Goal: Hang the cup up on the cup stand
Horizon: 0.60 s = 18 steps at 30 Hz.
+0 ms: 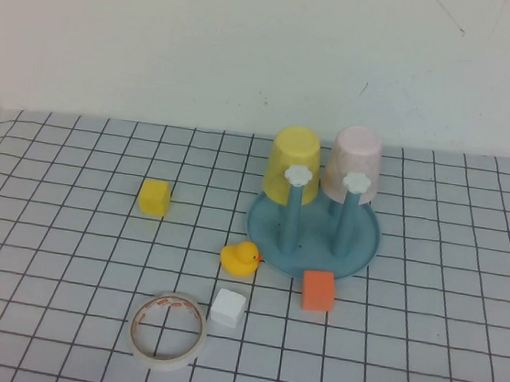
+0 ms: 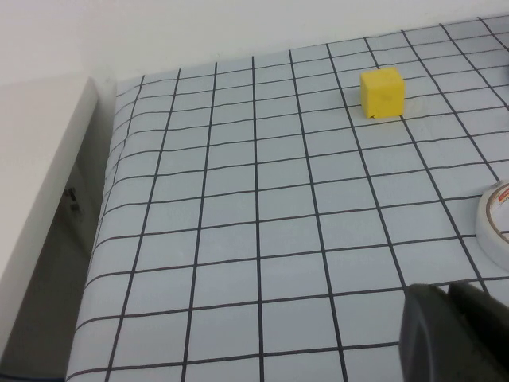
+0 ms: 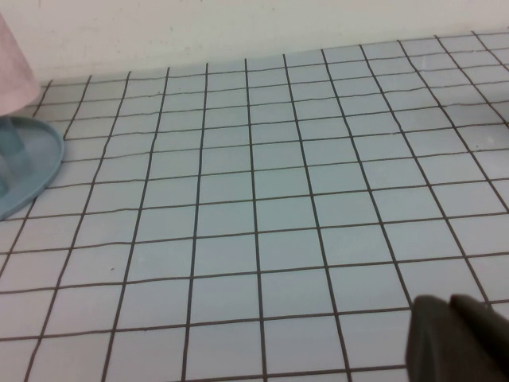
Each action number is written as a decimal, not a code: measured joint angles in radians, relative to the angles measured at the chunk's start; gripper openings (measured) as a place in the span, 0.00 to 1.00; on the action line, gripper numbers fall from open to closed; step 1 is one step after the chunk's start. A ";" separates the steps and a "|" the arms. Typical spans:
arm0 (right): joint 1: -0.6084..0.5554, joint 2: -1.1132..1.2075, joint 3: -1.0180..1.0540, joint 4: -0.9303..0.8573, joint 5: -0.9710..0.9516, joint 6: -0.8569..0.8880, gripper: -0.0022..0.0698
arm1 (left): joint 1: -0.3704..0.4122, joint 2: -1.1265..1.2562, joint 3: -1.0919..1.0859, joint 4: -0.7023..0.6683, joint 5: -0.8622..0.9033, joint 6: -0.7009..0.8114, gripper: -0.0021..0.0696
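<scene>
The cup [image 1: 354, 164] hung inverted on the cup stand [image 1: 359, 249]. Left gripper [image 2: 457, 334] and right gripper [image 3: 461, 338] were mostly cut off; both were shut on nothing.

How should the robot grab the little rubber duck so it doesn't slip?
Best guess: grip the rubber duck across its round body, coming straight down from above. It sits upright beside the cup stand, leaving room on both flanks. Its head looks too small. The left pincer and right pincer both show only at their wrist views' edges.

Grid table [image 1: 64, 252]: stand [image 1: 359, 249], blocks, duck [image 1: 240, 258], tape [image 1: 168, 330].
</scene>
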 joint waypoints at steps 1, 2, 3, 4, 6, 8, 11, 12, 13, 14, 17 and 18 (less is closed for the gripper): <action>0.000 0.000 0.000 0.000 0.000 0.000 0.03 | 0.000 0.000 0.000 -0.002 0.002 0.000 0.03; 0.000 0.000 0.000 0.000 0.000 0.000 0.03 | 0.000 0.000 0.000 -0.002 0.002 0.006 0.03; 0.000 0.000 0.000 0.000 0.000 0.000 0.03 | 0.000 0.000 0.000 -0.002 0.002 0.020 0.03; 0.000 0.000 0.000 0.000 0.000 0.000 0.03 | 0.000 0.000 0.000 -0.002 0.002 0.032 0.03; 0.000 0.000 0.000 0.000 0.000 0.000 0.03 | 0.000 0.000 0.000 -0.002 0.002 0.057 0.03; 0.000 0.000 0.000 0.000 0.000 0.000 0.03 | 0.000 -0.001 0.000 -0.002 0.002 0.070 0.03; 0.000 0.000 0.000 0.000 0.000 0.000 0.03 | 0.000 -0.002 0.000 -0.002 0.004 0.077 0.03; 0.000 0.000 0.000 0.000 0.000 0.000 0.03 | 0.000 -0.002 0.000 -0.002 0.004 0.077 0.03; 0.000 0.000 0.000 0.000 0.000 0.000 0.03 | 0.000 -0.002 0.000 -0.002 0.004 0.077 0.03; 0.000 0.000 0.000 0.000 0.000 0.000 0.03 | 0.000 -0.002 0.000 -0.002 0.004 0.077 0.03; 0.000 0.000 0.000 0.000 0.000 0.000 0.03 | 0.000 -0.002 0.000 -0.002 0.004 0.078 0.03; 0.000 0.000 0.000 0.000 0.000 0.000 0.03 | 0.000 -0.002 0.000 -0.002 0.004 0.078 0.03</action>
